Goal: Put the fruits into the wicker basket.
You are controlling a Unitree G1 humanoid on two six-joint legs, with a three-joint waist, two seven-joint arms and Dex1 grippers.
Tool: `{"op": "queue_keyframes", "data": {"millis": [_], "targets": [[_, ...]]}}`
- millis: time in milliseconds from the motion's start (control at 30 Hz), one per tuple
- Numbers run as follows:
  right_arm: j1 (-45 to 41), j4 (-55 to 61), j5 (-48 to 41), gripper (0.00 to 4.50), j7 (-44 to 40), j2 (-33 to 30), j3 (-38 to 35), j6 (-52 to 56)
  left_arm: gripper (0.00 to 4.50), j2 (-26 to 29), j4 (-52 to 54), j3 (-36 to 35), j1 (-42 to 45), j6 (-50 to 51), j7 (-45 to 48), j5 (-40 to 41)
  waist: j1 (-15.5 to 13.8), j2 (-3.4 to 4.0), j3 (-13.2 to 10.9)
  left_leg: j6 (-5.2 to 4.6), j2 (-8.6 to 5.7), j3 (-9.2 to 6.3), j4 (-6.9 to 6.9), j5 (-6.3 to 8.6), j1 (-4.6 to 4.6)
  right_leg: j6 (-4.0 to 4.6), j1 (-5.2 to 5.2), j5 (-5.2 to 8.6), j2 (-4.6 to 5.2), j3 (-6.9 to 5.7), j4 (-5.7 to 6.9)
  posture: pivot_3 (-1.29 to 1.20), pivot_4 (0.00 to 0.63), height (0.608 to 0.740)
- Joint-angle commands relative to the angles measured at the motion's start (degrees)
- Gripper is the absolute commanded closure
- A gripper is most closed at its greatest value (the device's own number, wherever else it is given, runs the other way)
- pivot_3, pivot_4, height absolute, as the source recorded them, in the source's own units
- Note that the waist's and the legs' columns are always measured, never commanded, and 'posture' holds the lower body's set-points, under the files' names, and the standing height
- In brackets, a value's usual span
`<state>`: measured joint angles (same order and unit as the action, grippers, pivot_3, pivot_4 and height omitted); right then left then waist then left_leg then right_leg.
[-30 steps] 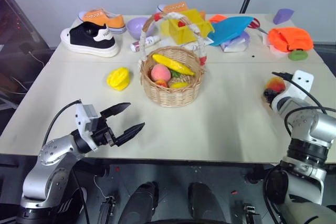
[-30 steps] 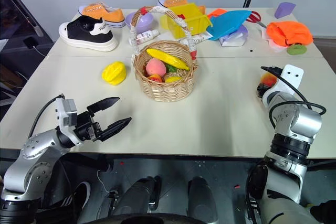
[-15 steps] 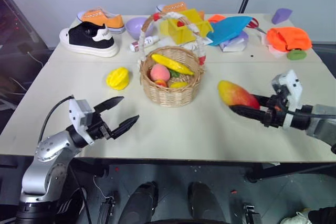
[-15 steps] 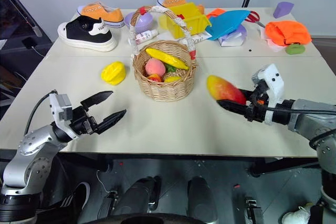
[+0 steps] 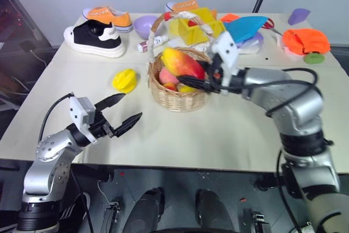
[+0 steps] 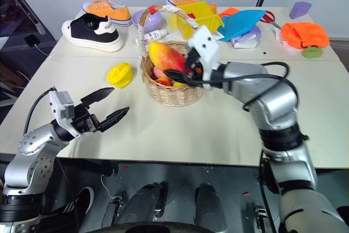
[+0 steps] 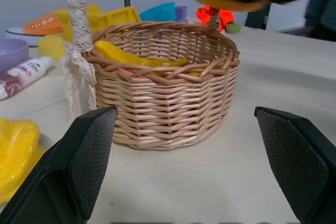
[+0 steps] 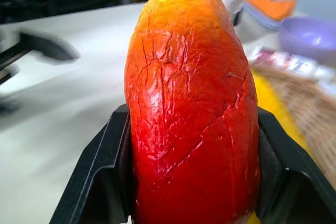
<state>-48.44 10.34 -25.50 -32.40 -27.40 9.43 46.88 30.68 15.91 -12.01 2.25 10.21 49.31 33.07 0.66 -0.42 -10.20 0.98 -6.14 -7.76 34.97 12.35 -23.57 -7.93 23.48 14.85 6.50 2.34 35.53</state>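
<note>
The red-and-yellow mango (image 5: pixel 182 63), skin finely cracked, sits clamped in the right gripper (image 5: pixel 197 80) above the wicker basket (image 5: pixel 180 97). Left gripper (image 5: pixel 126 111) fingers spread apart. The ridged yellow star fruit (image 5: pixel 125 80) lies on the tabletop (image 5: pixel 229 129).

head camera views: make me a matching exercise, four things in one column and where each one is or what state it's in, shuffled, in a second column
Things:
1. oval red-and-yellow toy mango
2. ridged bright yellow toy star fruit
3. left claw
4. black-and-white sneaker

Places or states:
A. lying on the table beside the round tan wicker basket, on the robot's left of it
B. open, holding nothing, above the near part of the table
C. clamped in the right claw, above the basket
D. standing at the far left of the table

Pairs: 1-C, 2-A, 3-B, 4-D
</note>
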Motion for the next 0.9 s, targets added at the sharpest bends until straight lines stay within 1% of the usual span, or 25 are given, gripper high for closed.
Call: {"op": "queue_keyframes", "data": {"millis": [33, 167, 267, 333, 367, 433, 567, 667, 767, 867, 900], "targets": [[-2.8, -3.8, 4.6, 2.41, 0.9, 1.9, 0.9, -5.6, 0.0, -0.7, 2.4, -0.3, -0.5, -0.8, -1.2, 0.0, 0.1, 0.0, 0.0, 0.0, 0.0, 0.0, 0.0, 0.0, 0.0, 0.0, 0.0, 0.0, 0.0, 0.0, 0.01, 0.0, 0.15, 0.74], [-2.1, -6.6, 8.2, 2.41, 0.7, 3.4, 2.1, -9.9, 0.0, -1.0, 3.0, -0.5, -1.4, -1.0, -1.8, -0.3, 0.1, 0.01, 0.0, 0.0, 0.0, 0.0, 0.0, 0.0, 0.01, -0.01, 0.02, -0.01, -0.02, 0.01, 0.04, 0.0, 0.15, 0.74], [-1.4, -7.6, 9.8, 2.41, 0.7, 4.7, 2.6, -10.6, 0.0, -1.2, 3.4, -0.5, -1.8, -0.9, -2.2, -0.3, 0.1, 0.01, 0.0, 0.01, 0.0, 0.01, 0.0, 0.0, 0.01, -0.02, 0.05, -0.01, -0.02, 0.02, 0.09, 0.0, 0.15, 0.74], [-1.1, -8.0, 10.1, 1.35, 1.1, 5.6, 2.3, -10.1, 0.0, -1.3, 3.4, -0.4, -1.8, -0.9, -2.5, -0.3, 0.1, 0.01, 0.0, 0.01, 0.0, 0.01, 0.0, -0.01, 0.01, -0.02, 0.06, -0.01, -0.03, 0.02, 0.11, 0.0, 0.15, 0.74], [-1.0, -8.3, 11.0, 1.05, 1.5, 5.9, 2.5, -10.5, 0.0, -1.4, 3.4, -0.4, -1.8, -0.9, -2.7, -0.2, 0.1, 0.01, 0.0, 0.01, 0.0, 0.01, 0.01, -0.01, 0.01, -0.02, 0.07, -0.01, -0.03, 0.02, 0.13, 0.0, 0.15, 0.74], [-0.4, -8.1, 12.3, 0.04, 1.5, 6.2, 3.2, -11.1, 0.0, -1.5, 3.4, -0.3, -1.7, -0.9, -2.8, -0.2, 0.2, 0.01, 0.0, 0.02, 0.0, 0.01, 0.02, -0.01, 0.01, -0.02, 0.09, -0.01, -0.03, 0.03, 0.18, 0.0, 0.15, 0.74], [1.3, -6.0, 11.4, 0.04, 0.5, 6.7, 1.6, -10.9, 0.0, -1.7, 3.3, 0.0, -1.5, -0.9, -3.0, -0.2, 0.1, 0.01, 0.0, 0.03, 0.0, 0.01, 0.03, -0.02, 0.01, -0.02, 0.12, -0.01, -0.03, 0.04, 0.28, 0.0, 0.15, 0.74], [4.0, -2.5, 9.4, 0.04, -1.2, 5.5, -0.7, -10.8, 0.0, -1.8, 3.2, 0.0, -1.5, -0.9, -3.2, -0.2, 0.1, 0.01, 0.0, 0.05, 0.0, 0.01, 0.03, -0.03, 0.02, -0.02, 0.13, -0.01, -0.03, 0.04, 0.34, 0.0, 0.15, 0.74], [9.2, 4.6, 3.1, 0.04, -5.7, 5.0, -5.4, -12.8, 0.0, -1.7, 2.9, -0.1, -1.6, -1.0, -3.1, -0.2, 0.0, 0.01, 0.0, 0.05, 0.0, 0.0, 0.04, -0.03, 0.02, -0.02, 0.12, -0.01, -0.03, 0.03, 0.35, 0.0, 0.15, 0.74], [15.8, 9.0, 1.7, 0.04, -7.9, 3.3, -8.8, -17.4, 0.0, -1.8, 2.4, -0.3, -1.6, -1.1, -3.3, -0.4, -0.1, -0.01, 0.0, 0.05, 0.0, 0.0, 0.04, -0.02, 0.02, -0.03, 0.11, -0.01, -0.03, 0.03, 0.35, 0.0, 0.15, 0.74], [18.4, 9.9, 2.3, 0.04, -9.0, 1.9, -9.4, -19.4, 0.0, -1.9, 2.1, -0.6, -1.7, -1.6, -3.9, -0.9, 0.0, 0.0, 0.0, 0.05, 0.0, -0.01, 0.05, -0.02, 0.05, -0.03, 0.07, -0.01, -0.03, 0.02, 0.35, 0.0, 0.15, 0.74]]}}
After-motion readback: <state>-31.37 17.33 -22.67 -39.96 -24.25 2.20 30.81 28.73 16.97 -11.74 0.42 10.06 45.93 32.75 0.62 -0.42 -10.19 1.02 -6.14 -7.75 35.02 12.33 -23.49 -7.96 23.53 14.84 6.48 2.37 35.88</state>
